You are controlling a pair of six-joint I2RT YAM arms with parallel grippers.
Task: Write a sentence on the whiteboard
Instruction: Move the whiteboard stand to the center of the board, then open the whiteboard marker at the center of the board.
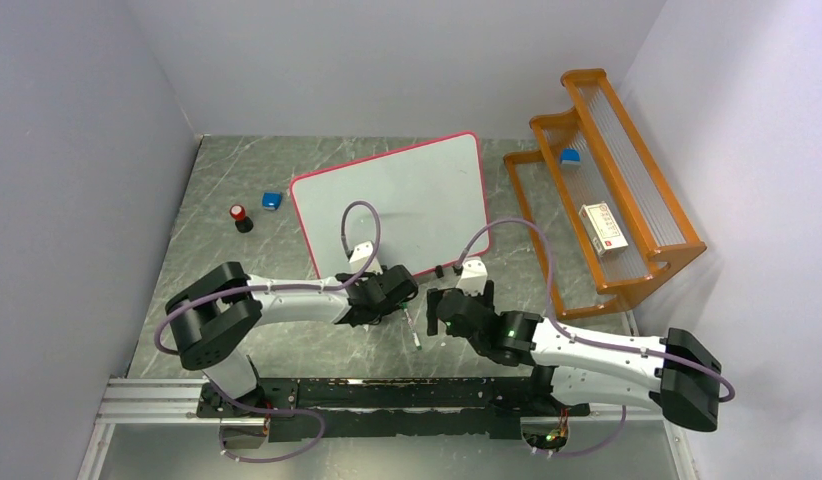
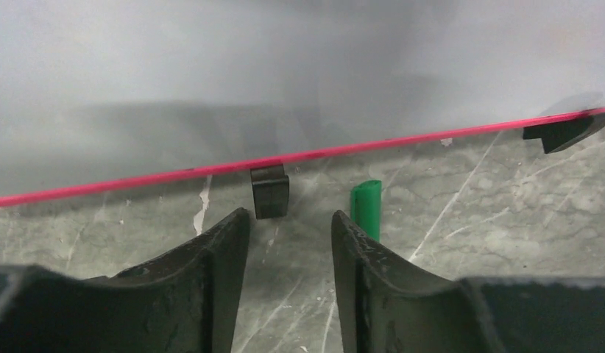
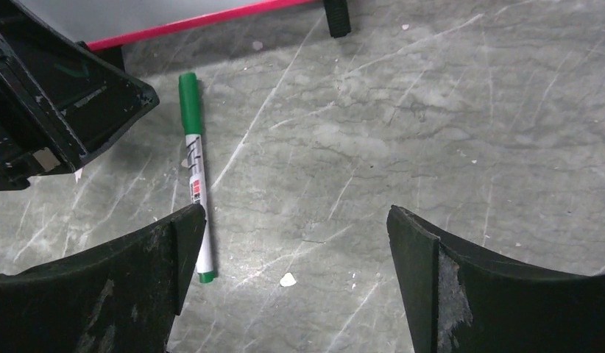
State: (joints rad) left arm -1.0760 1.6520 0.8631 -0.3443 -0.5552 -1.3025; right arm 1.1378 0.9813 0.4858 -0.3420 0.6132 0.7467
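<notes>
Left of the whiteboard [image 1: 387, 200] there's a small black thing with a red top [image 1: 241, 217] and a little blue block [image 1: 273, 200], both just sitting on the desk [image 3: 432, 110]. The whiteboard lies on the desk too, pink-red frame, turned a bit askew.

At its near edge, right by one of its black feet [image 2: 270, 191], is the left tool [image 2: 291, 220]. Its jaws are parted and there's nothing between them.

A green marker [image 3: 195, 169] lies on the desk just off that same edge, cap end toward the whiteboard.

The right tool [image 3: 296, 217] is a bit further right along that edge, spread wide and empty.

Right of the whiteboard is an orange wooden rack [image 1: 627, 270] with a blue block [image 1: 570, 156] and a white box [image 1: 603, 227] on it.
</notes>
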